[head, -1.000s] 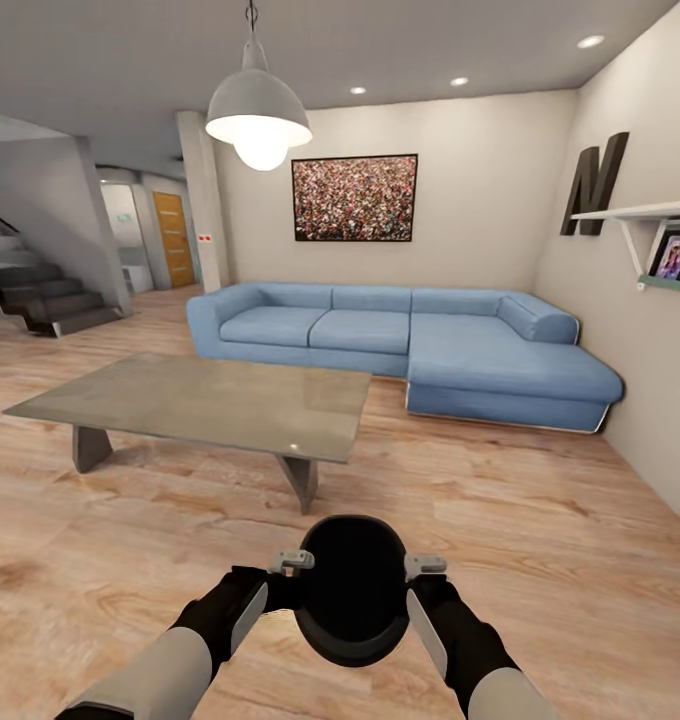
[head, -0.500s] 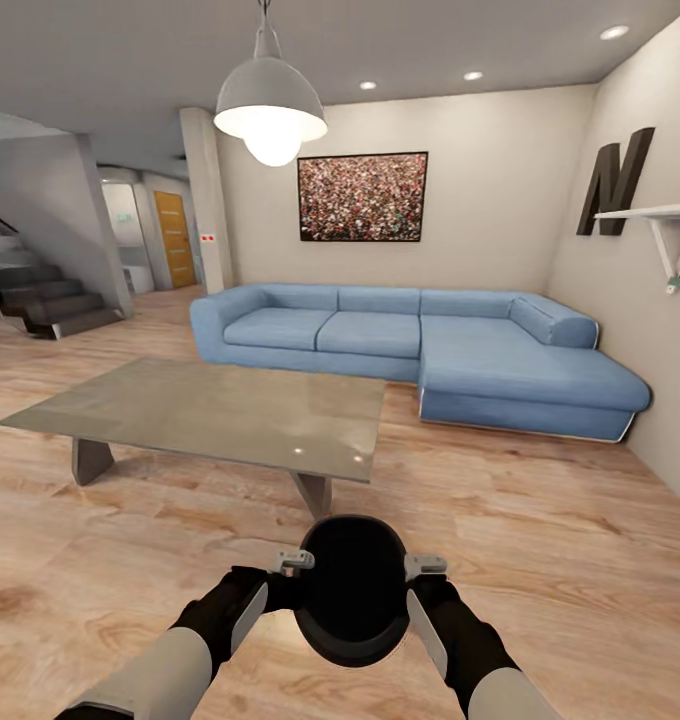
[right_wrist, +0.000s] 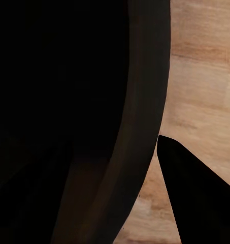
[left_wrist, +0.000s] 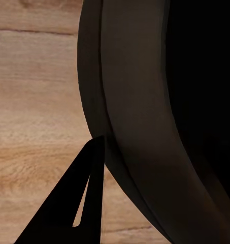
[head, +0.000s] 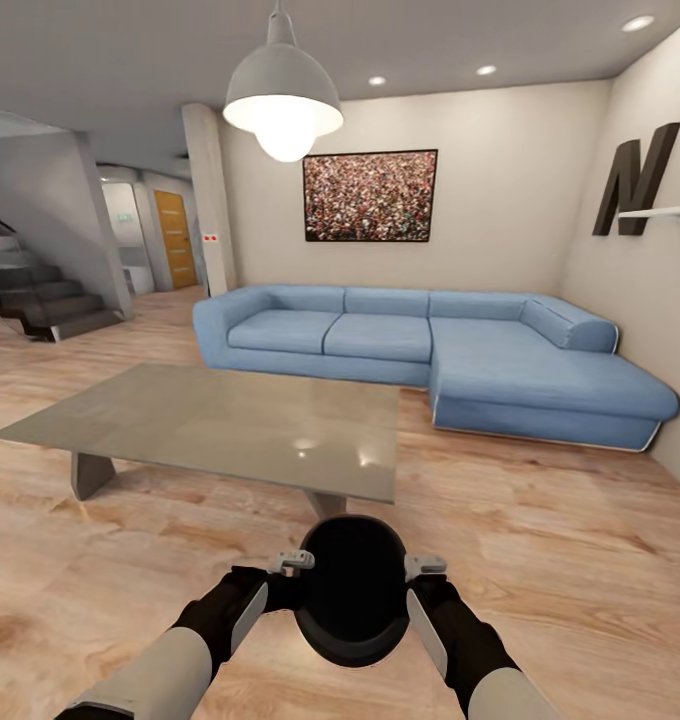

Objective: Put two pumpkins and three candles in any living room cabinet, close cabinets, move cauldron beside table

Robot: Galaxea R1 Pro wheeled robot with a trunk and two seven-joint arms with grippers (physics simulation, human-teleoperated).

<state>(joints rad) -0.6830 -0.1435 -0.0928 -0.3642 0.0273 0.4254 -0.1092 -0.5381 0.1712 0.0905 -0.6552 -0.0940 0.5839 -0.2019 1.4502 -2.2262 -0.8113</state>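
The black cauldron (head: pixel 352 590) hangs above the plank floor (head: pixel 580 560) at 6 o'clock in the head view, gripped from both sides: the left end effector (head: pixel 292 562) at its 9 o'clock rim, the right end effector (head: pixel 424 566) at 3 o'clock, each clamped on the rim. The pale coffee table (head: pixel 230 425) lies just beyond at 12 o'clock, a blue sofa (head: pixel 430 350) behind it.

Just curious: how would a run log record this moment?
cauldron carried | left gripper, right gripper on rim | table ahead
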